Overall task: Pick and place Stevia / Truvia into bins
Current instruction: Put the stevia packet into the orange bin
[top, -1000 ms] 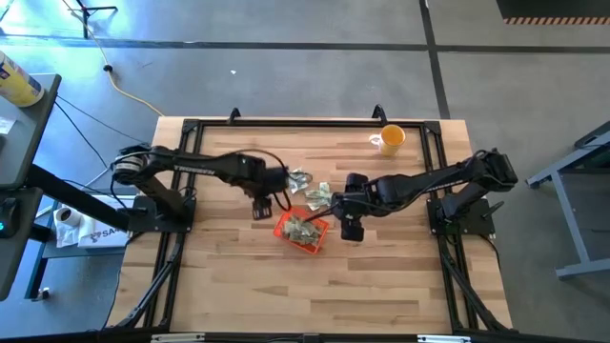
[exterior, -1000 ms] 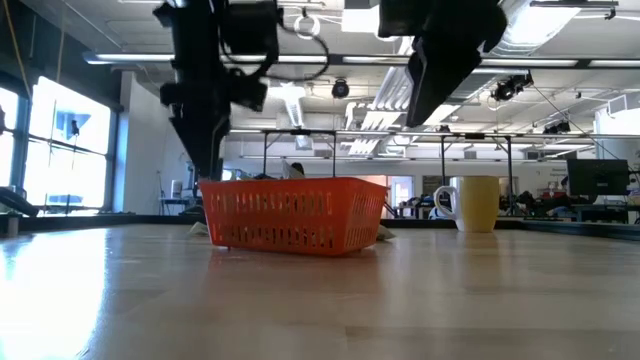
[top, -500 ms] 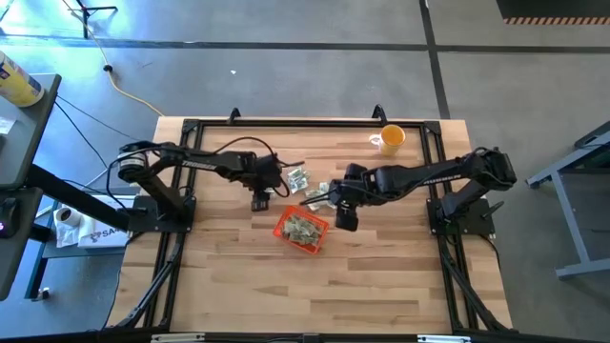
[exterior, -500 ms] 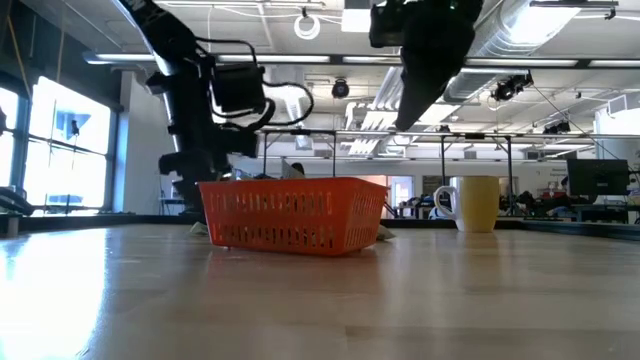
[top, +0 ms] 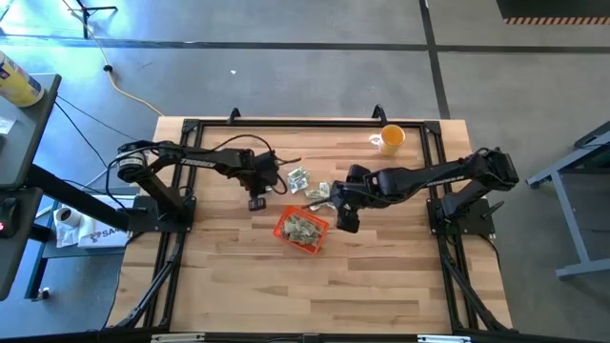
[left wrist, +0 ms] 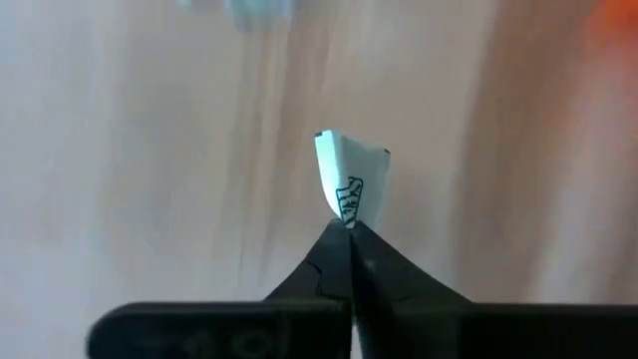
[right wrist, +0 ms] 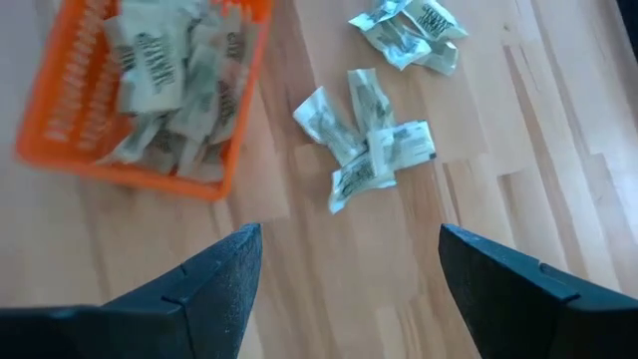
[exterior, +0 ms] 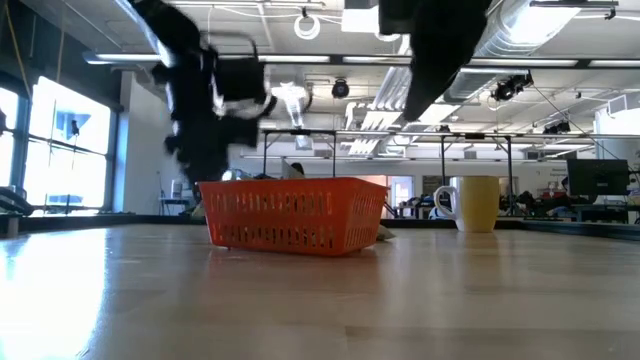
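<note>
The orange bin [top: 302, 232] [exterior: 295, 215] [right wrist: 150, 95] sits mid-table with several pale green and white Stevia sachets [right wrist: 164, 70] in it. More loose sachets [top: 298, 178] [right wrist: 371, 148] [right wrist: 411, 28] lie flat on the wood beyond the bin. My left gripper [top: 271, 181] [left wrist: 349, 227] is left of the loose sachets, shut on one sachet [left wrist: 349, 179]. My right gripper [top: 335, 200] [right wrist: 344, 289] hangs open above the loose sachets just past the bin, with nothing between its fingers. My left gripper pinches one sachet between its two fingertips by its near edge [left wrist: 348, 211]. The rest of the sachet sticks out beyond the tips, slightly curled. Whether it is clear of the table, I cannot tell.
A yellow cup [top: 389, 139] [exterior: 478, 203] stands at the far right of the table. A black metal frame [top: 286, 125] runs along the table's edges. Bare wood lies on the near side of the bin.
My left gripper has drawn away from the bin toward the far side and gone down to the loose sachets. My right gripper has barely moved, still over the loose sachets beyond the bin. The bin has stayed put.
</note>
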